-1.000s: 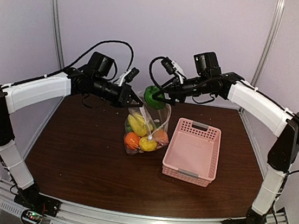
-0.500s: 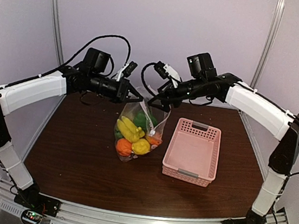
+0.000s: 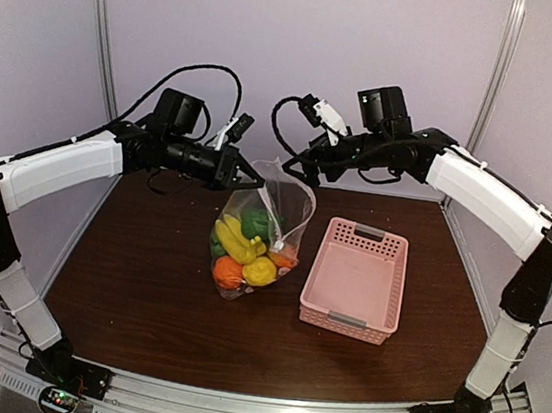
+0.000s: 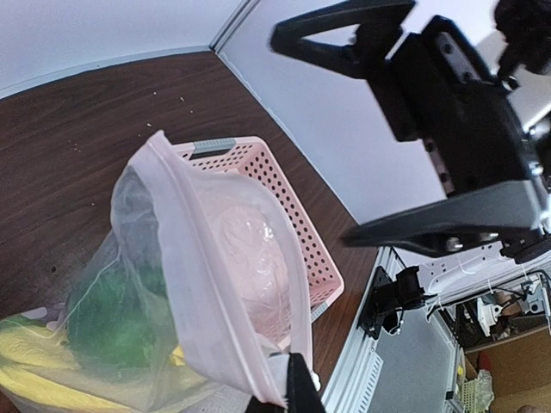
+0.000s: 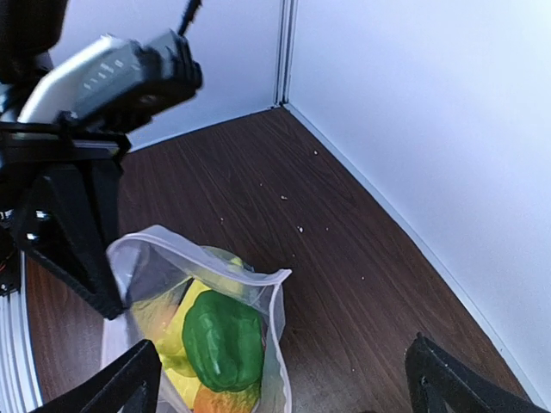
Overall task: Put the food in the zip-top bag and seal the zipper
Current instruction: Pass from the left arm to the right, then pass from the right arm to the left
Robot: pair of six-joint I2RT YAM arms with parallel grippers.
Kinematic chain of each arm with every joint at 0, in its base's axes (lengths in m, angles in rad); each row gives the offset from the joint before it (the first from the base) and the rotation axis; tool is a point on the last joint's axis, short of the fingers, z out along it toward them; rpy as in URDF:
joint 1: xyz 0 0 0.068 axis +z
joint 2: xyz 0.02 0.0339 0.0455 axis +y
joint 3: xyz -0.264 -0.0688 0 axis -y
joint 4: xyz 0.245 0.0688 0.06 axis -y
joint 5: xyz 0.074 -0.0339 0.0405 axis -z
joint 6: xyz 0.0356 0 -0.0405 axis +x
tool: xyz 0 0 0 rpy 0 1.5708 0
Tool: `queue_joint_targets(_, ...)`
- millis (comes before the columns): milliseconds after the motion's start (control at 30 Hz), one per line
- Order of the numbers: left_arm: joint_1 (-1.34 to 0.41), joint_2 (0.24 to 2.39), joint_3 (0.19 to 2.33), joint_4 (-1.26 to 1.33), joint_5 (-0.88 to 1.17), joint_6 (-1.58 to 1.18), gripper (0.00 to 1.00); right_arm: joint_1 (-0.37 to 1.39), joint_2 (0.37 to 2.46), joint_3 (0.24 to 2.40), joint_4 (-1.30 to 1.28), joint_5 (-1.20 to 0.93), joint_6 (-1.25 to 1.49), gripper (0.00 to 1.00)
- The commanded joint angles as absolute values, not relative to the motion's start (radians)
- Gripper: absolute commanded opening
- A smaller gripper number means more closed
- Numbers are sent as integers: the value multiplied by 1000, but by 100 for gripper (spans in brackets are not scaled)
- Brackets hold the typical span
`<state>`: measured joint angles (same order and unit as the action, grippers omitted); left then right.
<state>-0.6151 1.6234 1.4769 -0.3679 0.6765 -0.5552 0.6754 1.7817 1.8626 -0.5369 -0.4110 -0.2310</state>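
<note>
The clear zip-top bag (image 3: 275,198) hangs upright over the table with its mouth open. My left gripper (image 3: 250,175) is shut on the left end of its zipper strip (image 4: 185,258), with the black fingertips (image 4: 300,391) at the rim. Inside lie the green pepper (image 5: 222,340), banana (image 3: 235,239), orange (image 3: 229,271), lemon (image 3: 261,270) and a red piece (image 3: 286,259). My right gripper (image 3: 311,168) stands open and empty above the bag's right side. In the right wrist view its fingers (image 5: 129,379) spread wide over the bag (image 5: 151,258).
A pink slatted basket (image 3: 392,249) with nothing in it stands right of the bag, close to it. Dark wood table (image 3: 146,281) extends left and front. White walls close in behind.
The green pepper left my right gripper and now lies in the bag. That gripper opened wide and drew up and back to the right. The left gripper lifted the bag slightly.
</note>
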Motion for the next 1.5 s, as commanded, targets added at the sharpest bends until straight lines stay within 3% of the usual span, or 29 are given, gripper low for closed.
queue_joint_targets(0,-613,1624,1489,-333,716,-535,0,670,1887,1939,-589,-345,-217,100)
queue_joint_targets(100,-614,1622,1487,-339,715,-534,0,670,1924,1968,-585,-338,-217,98)
queue_joint_targets(167,-614,1622,1480,-344,712,-530,0,670,1936,1968,-556,-343,-195,90)
queue_joint_targets(333,-634,1601,1455,-374,538,-476,3,669,2022,2080,-561,-337,-110,50)
queue_joint_targets(433,-681,1540,1427,-368,309,-380,32,665,2072,2151,-616,-355,-58,12)
queue_joint_targets(500,-695,1507,1413,-359,215,-338,44,655,2056,2124,-595,-366,14,2)
queue_joint_targets(667,-786,1359,1181,-147,56,-228,50,606,1961,1995,-505,-385,217,1)
queue_joint_targets(900,-1023,1261,801,273,-148,-81,43,560,1877,1813,-367,-538,404,2)
queue_joint_targets(1467,-1098,1550,872,512,-231,165,45,540,1846,1724,-286,-602,485,3)
